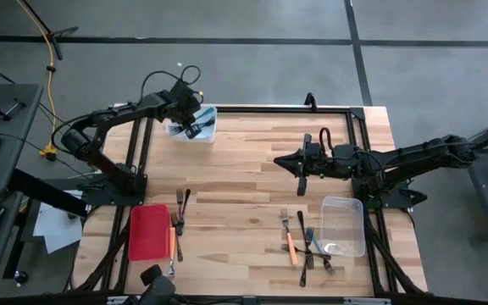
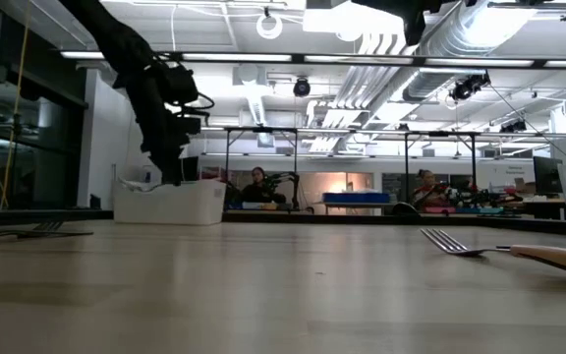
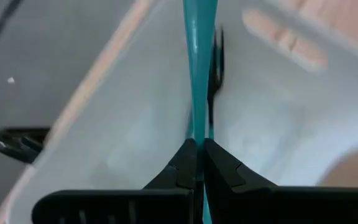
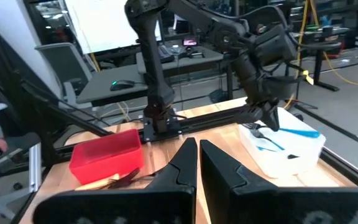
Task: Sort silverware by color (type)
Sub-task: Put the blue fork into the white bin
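My left gripper (image 1: 193, 129) reaches down into the white tub (image 1: 200, 127) at the table's far left, shut on a teal utensil (image 3: 199, 74). A dark utensil (image 3: 217, 59) lies in the tub behind it, and the right wrist view shows more teal pieces (image 4: 300, 132) there. My right gripper (image 1: 280, 159) hangs shut and empty over the table's middle. Dark forks (image 1: 181, 203) and an orange piece (image 1: 171, 241) lie by the red tray (image 1: 148, 230). A mixed cluster of silverware (image 1: 305, 244) lies beside the clear tub (image 1: 343, 224). My left gripper pinches the teal utensil's slim handle (image 3: 197, 127) between its two fingertips (image 3: 182, 158). The fingers slant down from above into the white tub, and the utensil sticks out sideways from them, crosswise to the fingers. Whether its far end touches the tub's floor I cannot tell.
The red tray sits near the left front edge and the clear tub near the right front. Black frame bars (image 1: 142, 152) run along both table sides. A fork (image 2: 460, 242) lies close to the low camera. Bare wood (image 1: 244, 178) lies across the middle.
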`<state>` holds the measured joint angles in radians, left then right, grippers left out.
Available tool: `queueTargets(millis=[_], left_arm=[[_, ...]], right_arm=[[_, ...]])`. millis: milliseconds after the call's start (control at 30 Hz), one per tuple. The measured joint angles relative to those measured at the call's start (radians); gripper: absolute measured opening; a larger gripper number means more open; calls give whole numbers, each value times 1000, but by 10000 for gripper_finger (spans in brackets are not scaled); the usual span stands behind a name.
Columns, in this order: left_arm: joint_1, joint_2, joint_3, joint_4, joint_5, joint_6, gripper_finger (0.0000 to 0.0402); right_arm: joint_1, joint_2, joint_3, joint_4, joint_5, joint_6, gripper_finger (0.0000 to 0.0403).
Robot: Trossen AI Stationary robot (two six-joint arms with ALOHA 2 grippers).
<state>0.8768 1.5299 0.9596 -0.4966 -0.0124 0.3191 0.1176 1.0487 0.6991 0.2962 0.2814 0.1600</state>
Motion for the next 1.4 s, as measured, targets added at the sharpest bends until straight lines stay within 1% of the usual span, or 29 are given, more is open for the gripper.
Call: queueTargets(millis=[100,233,367,500,633,1000,1100,1300,1400], left_arm=[[0,-3,1,63,0,1,0],[0,-3,1,101,0,7,0],[0,-3,1,75,-5,57,0],[0,-3,1,12,-47,113,0],[3,-2,1,-17,-63,153,0],[5,125,1,-25,-64,78,0],[5,148,2,-32,-63,76,0],[4,158,2,-32,-64,76,2],[4,158,2,-32,-63,77,12]], right_arm=[[0,0,0,0,4,24,5],[0,0,0,0,3,64,5],[0,0,0,0,3,69,5],[0,0,0,0,3,68,5],[0,0,0,0,3,68,5],[0,0,0,0,3,68,5],[0,0,0,0,3,90,5],[0,0,0,0,3,102,5],[0,0,0,0,3,102,5]])
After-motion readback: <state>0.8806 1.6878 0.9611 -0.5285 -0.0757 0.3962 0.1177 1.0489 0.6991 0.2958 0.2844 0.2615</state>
